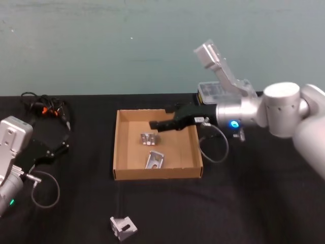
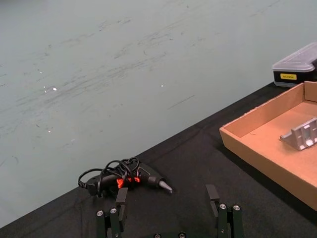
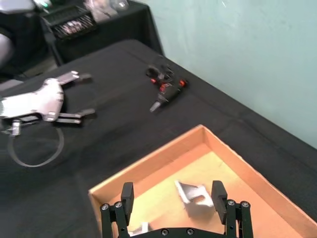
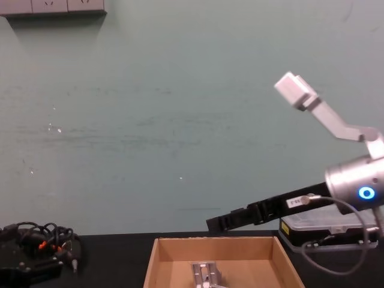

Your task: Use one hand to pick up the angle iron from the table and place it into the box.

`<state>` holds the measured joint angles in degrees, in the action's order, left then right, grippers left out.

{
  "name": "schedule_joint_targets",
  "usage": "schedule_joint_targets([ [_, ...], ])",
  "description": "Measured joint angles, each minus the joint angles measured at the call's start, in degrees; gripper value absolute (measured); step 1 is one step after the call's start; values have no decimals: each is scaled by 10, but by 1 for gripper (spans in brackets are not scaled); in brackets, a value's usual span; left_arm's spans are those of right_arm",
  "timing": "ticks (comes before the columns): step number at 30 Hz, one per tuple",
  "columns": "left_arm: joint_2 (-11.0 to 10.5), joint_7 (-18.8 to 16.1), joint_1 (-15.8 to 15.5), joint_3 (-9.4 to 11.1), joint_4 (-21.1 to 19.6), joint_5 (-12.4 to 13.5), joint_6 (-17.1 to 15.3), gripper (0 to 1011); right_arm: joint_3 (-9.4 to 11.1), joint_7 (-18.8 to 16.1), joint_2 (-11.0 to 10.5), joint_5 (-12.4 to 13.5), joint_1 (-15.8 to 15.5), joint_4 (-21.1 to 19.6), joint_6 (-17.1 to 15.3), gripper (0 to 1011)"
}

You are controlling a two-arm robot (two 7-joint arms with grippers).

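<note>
One angle iron (image 1: pixel 123 226) lies on the black table (image 1: pixel 244 203), near its front edge and left of centre. The cardboard box (image 1: pixel 157 174) sits mid-table and holds two more angle irons (image 1: pixel 149 138) (image 1: pixel 155 159). My right gripper (image 1: pixel 160 122) hovers open over the far part of the box, with nothing between its fingers. In the right wrist view its fingers (image 3: pixel 127 192) straddle an angle iron (image 3: pixel 194 193) lying below on the box floor. My left gripper (image 1: pixel 61 145) rests open at the table's left side, well away from the box.
A black tool with red marks and a coiled cable (image 1: pixel 45 108) lies at the back left. A black case with a clear lid (image 1: pixel 210 94) stands behind the box's right corner. A loose grey cable (image 1: pixel 216 147) loops right of the box.
</note>
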<state>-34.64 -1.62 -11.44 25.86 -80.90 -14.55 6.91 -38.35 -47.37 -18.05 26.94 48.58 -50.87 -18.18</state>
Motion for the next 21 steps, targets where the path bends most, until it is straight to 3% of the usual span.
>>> schedule_joint_targets([
  [5, 0, 0, 0, 0, 0, 0, 0, 1000, 7, -3, -42, 14, -50, -89, 31, 1002],
  [7, 0, 0, 0, 0, 0, 0, 0, 1000, 7, -3, -48, 15, -56, -101, 36, 1002],
  [8, 0, 0, 0, 0, 0, 0, 0, 1000, 6, -1, -66, 15, -77, -137, 49, 1002],
  [18, 0, 0, 0, 0, 0, 0, 0, 1000, 10, 11, -128, 29, -164, -248, 114, 1002],
  [21, 0, 0, 0, 0, 0, 0, 0, 1000, 9, 12, -138, 30, -179, -262, 124, 1002],
])
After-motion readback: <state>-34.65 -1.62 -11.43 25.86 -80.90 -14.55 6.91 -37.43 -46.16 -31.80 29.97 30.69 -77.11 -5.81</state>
